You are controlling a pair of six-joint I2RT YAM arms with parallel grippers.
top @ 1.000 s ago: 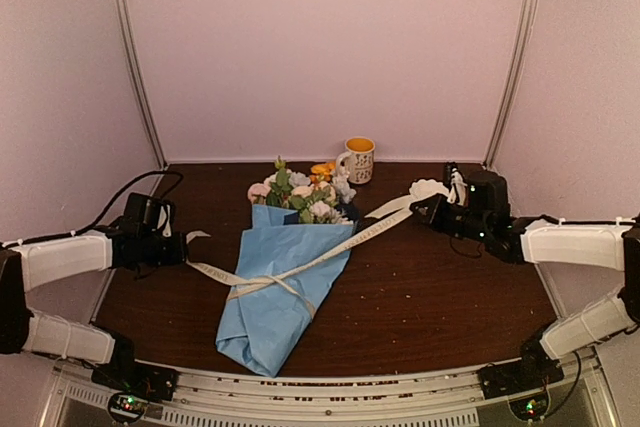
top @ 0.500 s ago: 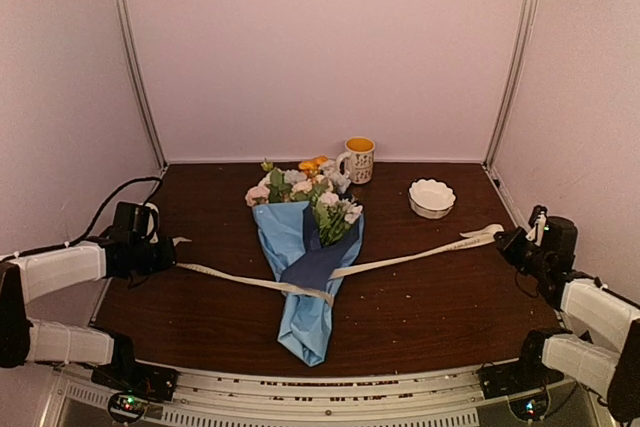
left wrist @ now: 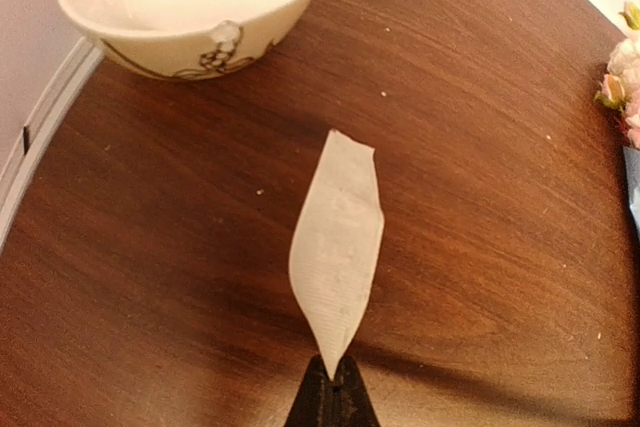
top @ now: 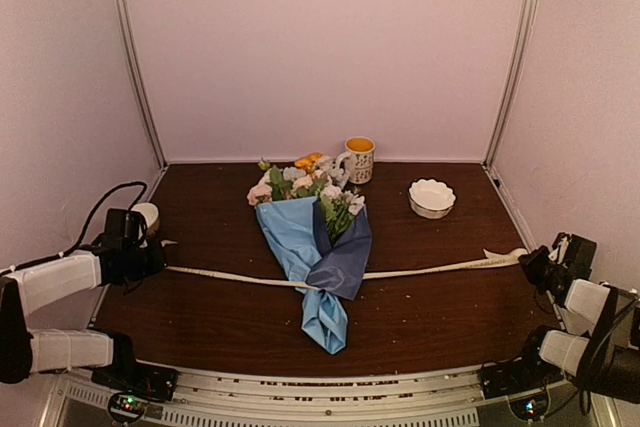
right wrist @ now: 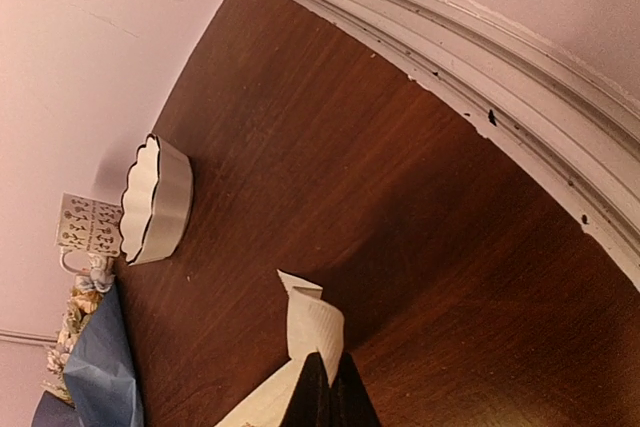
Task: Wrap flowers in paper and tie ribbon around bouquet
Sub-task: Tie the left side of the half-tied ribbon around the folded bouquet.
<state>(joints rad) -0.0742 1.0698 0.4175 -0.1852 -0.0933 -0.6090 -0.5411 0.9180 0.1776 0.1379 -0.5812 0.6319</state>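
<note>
Both ends of the ribbon [top: 430,268] in shut jaws, bouquet [top: 318,247] midway between.

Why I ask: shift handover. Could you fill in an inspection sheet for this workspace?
Surface: dark wood table, a few pale specks.
Job's things: bouquet lying mid-table, flowers toward the back, wrapped in light blue paper with a navy flap; ribbon stretched straight across its lower part, knot not discernible.
Clutter: mug, scalloped white bowl, cream bowl at the left edge.
Grippers: left gripper and right gripper each shut on a ribbon end.
Cables: black cable looping above the left arm.
Surroundings: pale pink walls, metal rail in front.
</note>
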